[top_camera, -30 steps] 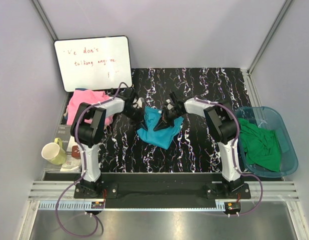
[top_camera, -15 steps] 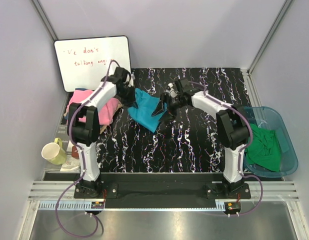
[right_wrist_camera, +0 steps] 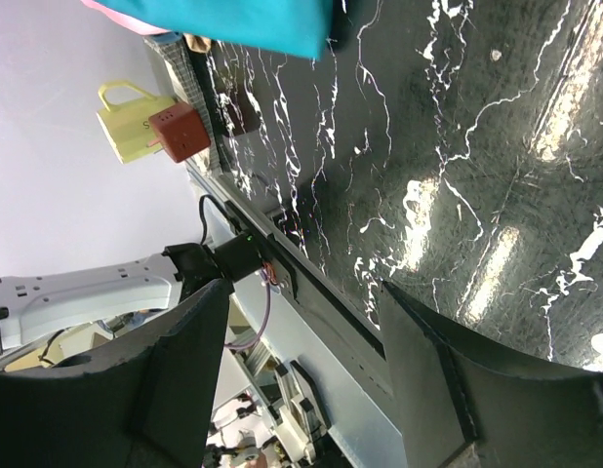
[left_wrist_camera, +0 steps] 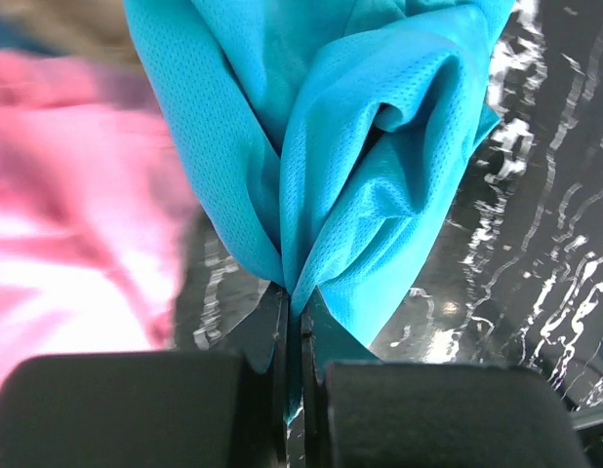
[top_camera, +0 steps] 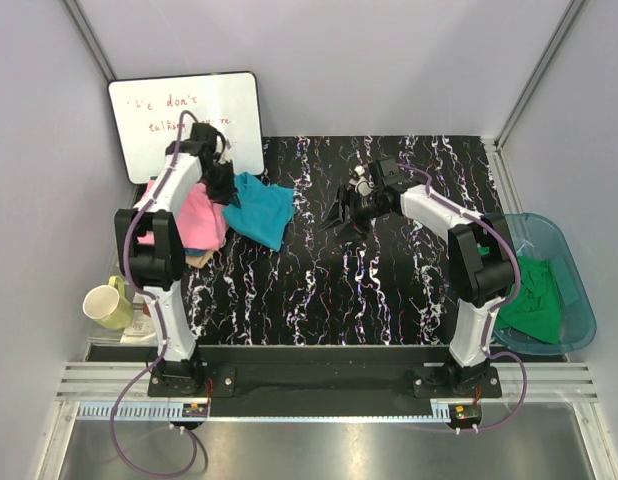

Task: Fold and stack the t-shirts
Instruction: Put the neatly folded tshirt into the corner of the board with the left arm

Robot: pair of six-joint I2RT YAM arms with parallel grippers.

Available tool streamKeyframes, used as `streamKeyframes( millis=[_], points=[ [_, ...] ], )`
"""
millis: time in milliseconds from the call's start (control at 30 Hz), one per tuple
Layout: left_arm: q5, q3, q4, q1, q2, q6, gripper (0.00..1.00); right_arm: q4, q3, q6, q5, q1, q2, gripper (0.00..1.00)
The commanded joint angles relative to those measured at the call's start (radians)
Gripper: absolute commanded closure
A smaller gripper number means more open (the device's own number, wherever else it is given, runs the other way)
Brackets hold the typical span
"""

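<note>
The black marbled desk (top_camera: 389,290) has a whiteboard (top_camera: 149,135) propped at its far left corner. A blue tub (top_camera: 581,330) at its right edge holds a green t-shirt (top_camera: 534,300). A pink t-shirt (top_camera: 194,220) lies at the left edge. The teal t-shirt (top_camera: 264,210) touches it, one bunched edge clamped tight in the left jaws. The right jaws hang wide apart and empty over bare desk. A yellow mug (top_camera: 104,305) stands at the near left.
</note>
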Motion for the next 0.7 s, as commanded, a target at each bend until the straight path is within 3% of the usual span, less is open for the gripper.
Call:
streamKeyframes(
  millis=[0, 300, 667],
  points=[
    [-0.02, 0.102, -0.053, 0.073, -0.083, 0.031, 1.0, 0.005, -0.016, -0.023, -0.003, -0.004, -0.058, 0.3],
    [-0.037, 0.191, -0.145, 0.185, -0.162, 0.029, 1.0, 0.003, -0.058, -0.04, -0.018, -0.004, -0.053, 0.28],
    [-0.064, 0.079, -0.208, 0.346, -0.2, 0.029, 1.0, -0.008, -0.032, -0.052, -0.049, -0.005, -0.013, 0.27]
  ],
)
